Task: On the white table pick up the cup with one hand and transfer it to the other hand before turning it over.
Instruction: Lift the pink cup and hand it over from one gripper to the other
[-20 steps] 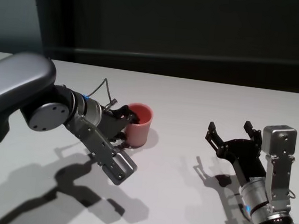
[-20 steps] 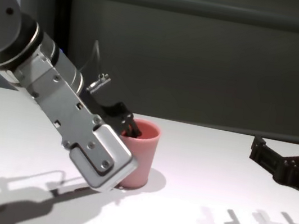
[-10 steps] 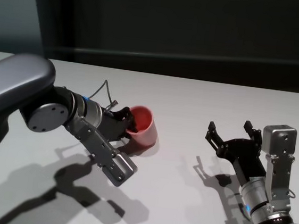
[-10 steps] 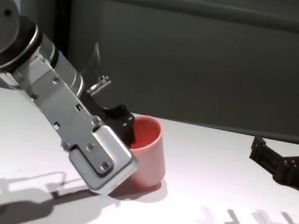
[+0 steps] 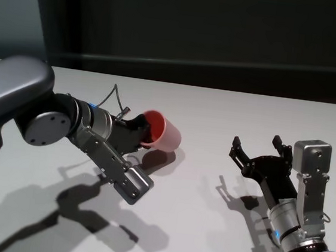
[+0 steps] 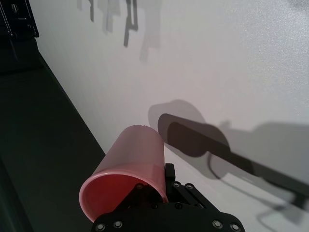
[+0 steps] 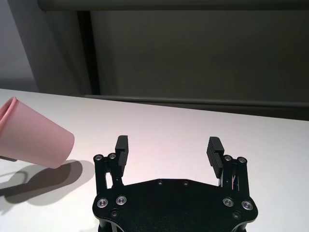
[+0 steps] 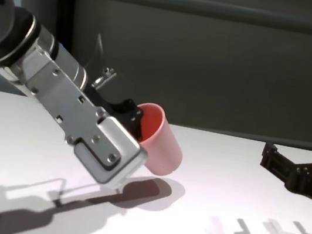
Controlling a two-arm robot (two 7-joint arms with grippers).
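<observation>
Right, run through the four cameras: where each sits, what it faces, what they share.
Head: high, looking down at the salmon-pink plastic cup, both arms showing.
Chest: low, facing the left end effector; right fingertips at the edge.
Left wrist: behind its end effector, cup and white table beyond.
Right wrist: behind the open right end effector.
All four share the lifted, tilted cup.

The left gripper (image 5: 138, 130) has closed on the cup's (image 5: 162, 131) rim, lifting and tilting it off the white table (image 5: 217, 113).

Salmon-pink cup (image 5: 162, 131), plain white table (image 5: 217, 119), black left gripper (image 5: 141, 134) and right gripper (image 5: 261, 153).
</observation>
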